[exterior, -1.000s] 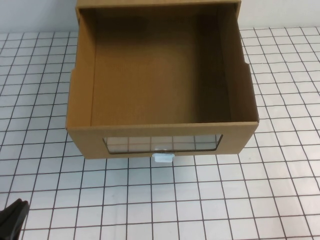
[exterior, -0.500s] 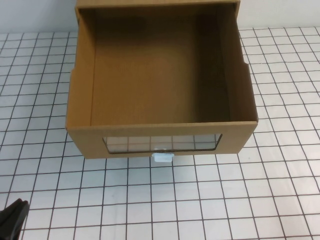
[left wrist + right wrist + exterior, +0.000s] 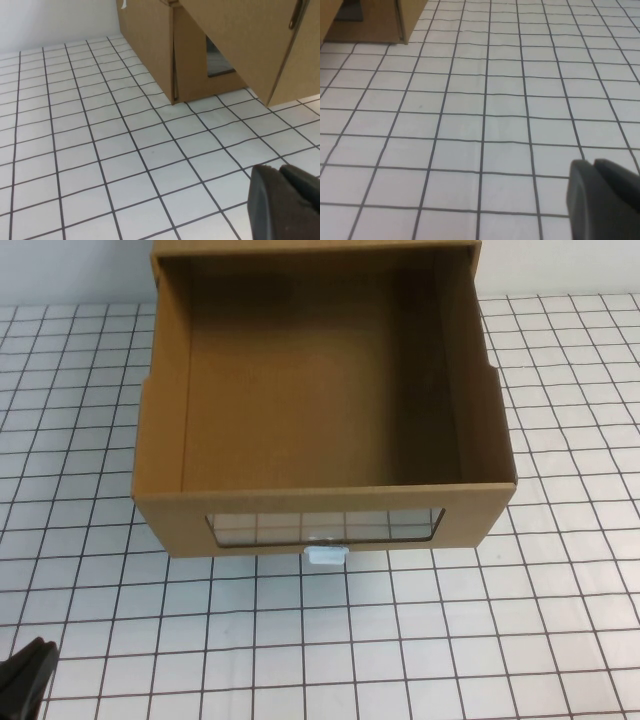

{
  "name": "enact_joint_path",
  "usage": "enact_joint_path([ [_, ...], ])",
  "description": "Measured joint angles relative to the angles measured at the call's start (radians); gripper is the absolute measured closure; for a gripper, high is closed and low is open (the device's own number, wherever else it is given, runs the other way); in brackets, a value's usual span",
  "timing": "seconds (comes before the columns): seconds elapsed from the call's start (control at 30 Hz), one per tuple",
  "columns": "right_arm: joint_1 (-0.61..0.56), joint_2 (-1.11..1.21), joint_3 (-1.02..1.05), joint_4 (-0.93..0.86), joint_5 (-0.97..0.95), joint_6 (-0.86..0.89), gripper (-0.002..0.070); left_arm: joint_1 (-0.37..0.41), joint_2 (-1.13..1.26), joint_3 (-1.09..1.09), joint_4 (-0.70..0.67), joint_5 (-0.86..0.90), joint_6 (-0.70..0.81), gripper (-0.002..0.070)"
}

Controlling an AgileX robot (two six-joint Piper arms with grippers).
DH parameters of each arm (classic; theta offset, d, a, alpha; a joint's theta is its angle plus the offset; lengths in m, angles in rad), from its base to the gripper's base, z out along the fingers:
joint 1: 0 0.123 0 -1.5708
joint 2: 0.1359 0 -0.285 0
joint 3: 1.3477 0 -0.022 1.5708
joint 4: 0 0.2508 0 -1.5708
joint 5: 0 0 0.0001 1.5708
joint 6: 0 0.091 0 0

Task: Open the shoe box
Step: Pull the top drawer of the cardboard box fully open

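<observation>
The left gripper (image 3: 25, 680), jaws pressed together, sits at the near left corner of the gridded table (image 3: 400, 640). The shoe box (image 3: 170, 525) stands mid-table, toward the far edge, already open-topped. Any careless sweep could shove the light cardboard. The right gripper (image 3: 594, 167), likewise closed, hangs low, well apart from the box.

brown matt cardboard shoe box (image 3: 310, 380) | its clear glossy film window (image 3: 325, 527) | white smooth black-gridded table surface (image 3: 420, 640)

Both hover low: left hand (image 3: 279, 171), right hand (image 3: 594, 164) (fingers together).
</observation>
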State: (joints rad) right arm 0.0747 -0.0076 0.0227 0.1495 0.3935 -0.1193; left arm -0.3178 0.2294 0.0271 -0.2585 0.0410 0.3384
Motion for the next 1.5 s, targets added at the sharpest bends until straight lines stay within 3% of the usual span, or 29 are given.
enact_joint_path([
  [0.6, 0.000, -0.002, 0.000, 0.004, 0.001, 0.000, 0.0689, 0.000, -0.004, 0.000, 0.013, -0.001, 0.004, 0.0680],
  [0.7, 0.000, -0.002, 0.000, 0.004, 0.002, 0.000, 0.0690, 0.040, -0.045, 0.000, 0.019, -0.027, -0.003, 0.0680],
  [0.8, 0.000, -0.002, 0.000, 0.004, 0.002, 0.000, 0.0689, 0.133, -0.129, 0.000, 0.042, -0.041, -0.026, 0.0680],
  [1.03, 0.000, -0.004, 0.000, 0.005, 0.006, -0.002, 0.0689, 0.309, -0.238, 0.000, 0.168, 0.050, -0.196, 0.0680],
  [1.3, 0.000, -0.006, 0.000, 0.005, 0.008, -0.002, 0.0690, 0.319, -0.239, 0.000, 0.201, 0.306, -0.212, 0.0680],
  [1.5, 0.000, -0.006, 0.000, 0.005, 0.008, -0.002, 0.0690, 0.319, -0.239, 0.000, 0.209, 0.344, -0.212, 0.0680],
])
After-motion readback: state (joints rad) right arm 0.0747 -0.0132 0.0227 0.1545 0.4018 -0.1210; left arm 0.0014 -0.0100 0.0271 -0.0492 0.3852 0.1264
